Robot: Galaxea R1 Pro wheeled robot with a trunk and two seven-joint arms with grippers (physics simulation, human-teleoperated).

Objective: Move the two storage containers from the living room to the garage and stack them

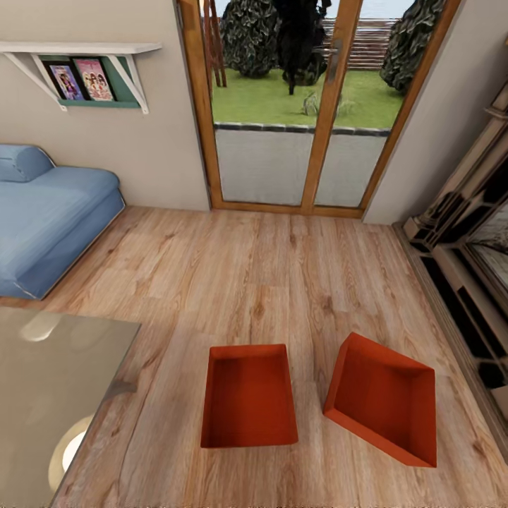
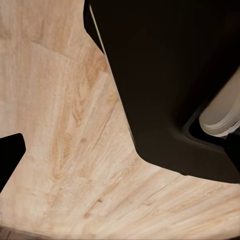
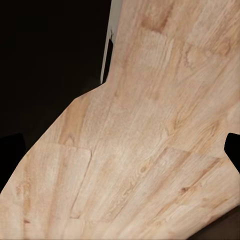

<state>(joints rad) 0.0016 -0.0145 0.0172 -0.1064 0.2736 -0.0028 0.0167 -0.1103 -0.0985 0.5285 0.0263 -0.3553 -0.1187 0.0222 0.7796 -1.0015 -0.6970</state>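
Note:
Two orange-red storage containers stand open-topped on the living room's wood-plank floor [image 1: 282,275]. One container [image 1: 248,395] sits square in the middle foreground. The other container [image 1: 384,398] lies just to its right, turned at an angle, with a narrow gap between them. In the left wrist view my left gripper [image 2: 125,160] hangs over bare planks, one dark fingertip [image 2: 10,155] at the frame's edge. My right gripper [image 3: 125,152] is also over bare planks, its fingertips [image 3: 233,150] spread wide with nothing between them. The garage is out of view.
A blue sofa [image 1: 49,219] stands at the left and a glass-topped table [image 1: 49,395] at the near left. Wood-framed glass doors [image 1: 303,106] close the far wall. The fireplace surround [image 1: 466,240] runs along the right. My dark base [image 2: 170,75] fills part of both wrist views.

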